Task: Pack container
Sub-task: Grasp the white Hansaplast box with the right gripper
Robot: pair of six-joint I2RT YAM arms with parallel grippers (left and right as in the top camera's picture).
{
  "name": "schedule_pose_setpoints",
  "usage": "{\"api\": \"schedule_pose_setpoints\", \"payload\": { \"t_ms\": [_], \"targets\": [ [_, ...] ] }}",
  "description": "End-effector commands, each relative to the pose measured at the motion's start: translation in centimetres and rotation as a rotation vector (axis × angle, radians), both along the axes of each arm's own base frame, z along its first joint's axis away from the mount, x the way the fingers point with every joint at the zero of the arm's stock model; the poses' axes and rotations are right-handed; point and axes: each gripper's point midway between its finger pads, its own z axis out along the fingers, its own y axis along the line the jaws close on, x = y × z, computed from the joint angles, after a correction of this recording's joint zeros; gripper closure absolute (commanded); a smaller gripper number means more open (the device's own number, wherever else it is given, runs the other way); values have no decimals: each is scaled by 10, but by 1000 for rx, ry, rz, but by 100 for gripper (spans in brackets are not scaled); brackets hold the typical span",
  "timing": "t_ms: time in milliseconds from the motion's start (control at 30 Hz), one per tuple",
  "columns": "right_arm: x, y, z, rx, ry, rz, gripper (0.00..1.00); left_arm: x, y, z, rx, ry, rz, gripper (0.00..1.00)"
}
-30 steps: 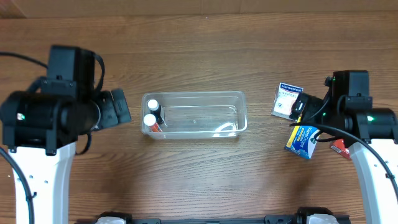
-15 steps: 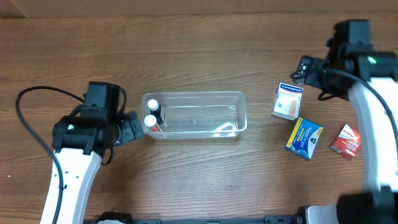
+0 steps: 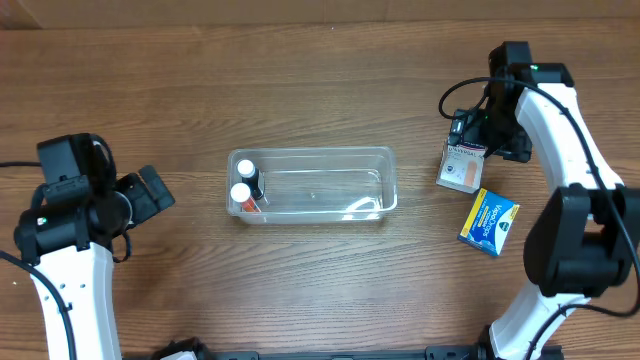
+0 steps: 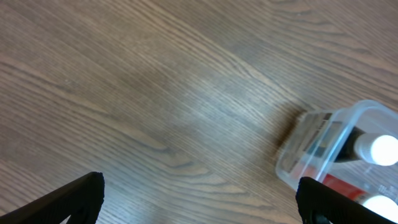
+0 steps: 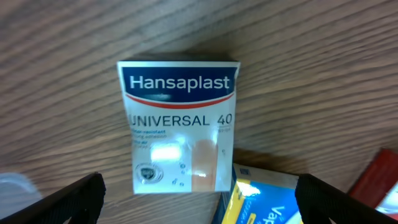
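Observation:
The clear plastic container (image 3: 330,205) lies mid-table with two white-capped bottles (image 3: 242,181) at its left end. Its corner and the bottles show at the right of the left wrist view (image 4: 323,152). My left gripper (image 3: 152,193) is open and empty, well left of the container, over bare wood (image 4: 199,208). My right gripper (image 3: 468,130) is open and empty, hovering over the white Hansaplast box (image 3: 461,168). That box fills the middle of the right wrist view (image 5: 180,124), between and ahead of the fingers (image 5: 199,208).
A blue and yellow box (image 3: 488,222) lies just below the Hansaplast box, touching its corner (image 5: 267,199). A red box edge (image 5: 382,180) shows at the right of the right wrist view; the arm hides it from overhead. Wooden table all around.
My left arm has drawn back leftward, away from the container's left end. My right arm has shifted and come down above the Hansaplast box, now covering the red box.

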Motion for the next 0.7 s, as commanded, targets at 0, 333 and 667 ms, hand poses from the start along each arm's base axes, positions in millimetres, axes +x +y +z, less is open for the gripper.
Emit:
{"api": "schedule_pose_setpoints", "payload": {
  "t_ms": [0, 333, 667],
  "targets": [
    [2, -3, -20, -7, 45, 12, 0, 3, 0, -6, -12, 18, -42, 0],
    [5, 2, -45, 23, 76, 31, 0, 4, 0, -8, -15, 26, -42, 0],
    [-5, 5, -74, 39, 91, 31, 0, 4, 0, -8, -16, 27, -42, 0]
  ]
}}
